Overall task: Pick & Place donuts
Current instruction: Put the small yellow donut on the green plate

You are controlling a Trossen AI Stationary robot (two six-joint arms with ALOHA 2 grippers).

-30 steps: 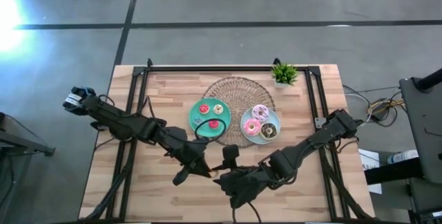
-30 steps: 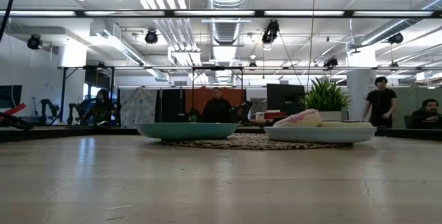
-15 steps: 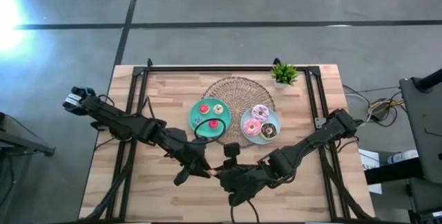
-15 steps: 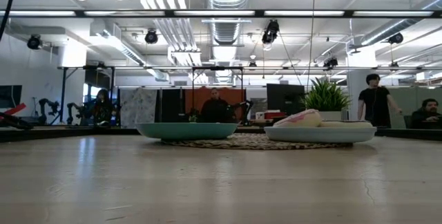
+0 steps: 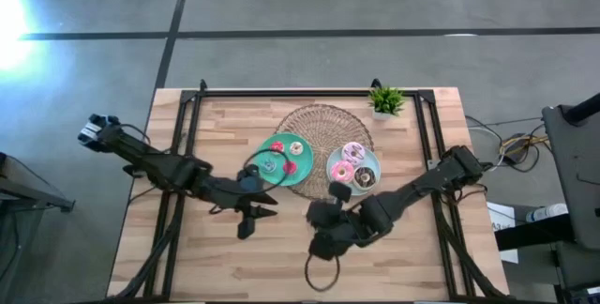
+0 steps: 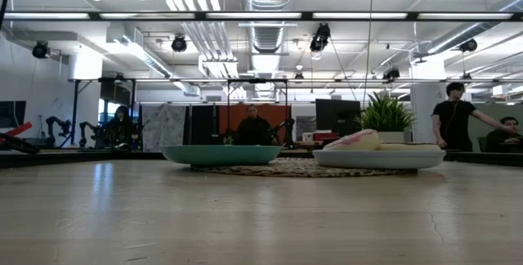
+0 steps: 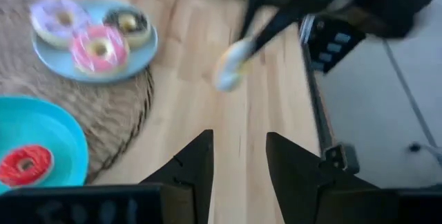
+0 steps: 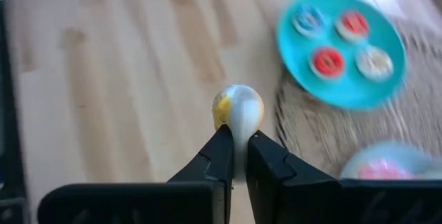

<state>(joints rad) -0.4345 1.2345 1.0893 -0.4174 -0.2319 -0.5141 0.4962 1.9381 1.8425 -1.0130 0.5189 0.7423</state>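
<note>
My right gripper (image 8: 235, 137) is shut on a small yellow-and-white donut (image 8: 237, 110) above the near middle of the table, and it also shows in the high view (image 5: 323, 218). The same donut (image 7: 228, 68) hangs ahead of my left gripper (image 7: 238, 155), which is open with nothing between its fingers, and which shows left of the right gripper in the high view (image 5: 262, 206). A teal plate (image 5: 302, 174) holds several tiny donuts. A light-blue plate (image 5: 375, 163) holds a lilac, a pink and a chocolate donut. My right gripper pinches the donut's rim (image 8: 236, 133) between its two fingertips. The donut stands on edge beyond the fingertips, held clear above the wooden table. Seen from the left wrist, the fingers (image 7: 276, 20) slant down toward the table's left.
Both plates rest on a round woven mat (image 5: 323, 121). A small potted plant (image 5: 385, 99) stands at the far right. A black frame rail (image 5: 309, 93) runs along the far edge. Bare wood (image 5: 403, 266) lies toward the near edge. People show in the room behind.
The two grippers stood tip to tip near the table's front middle. They have since parted: my left gripper has moved toward the far edge, and my right gripper has gone right and toward the plates. The donut has come into the top of the low view.
</note>
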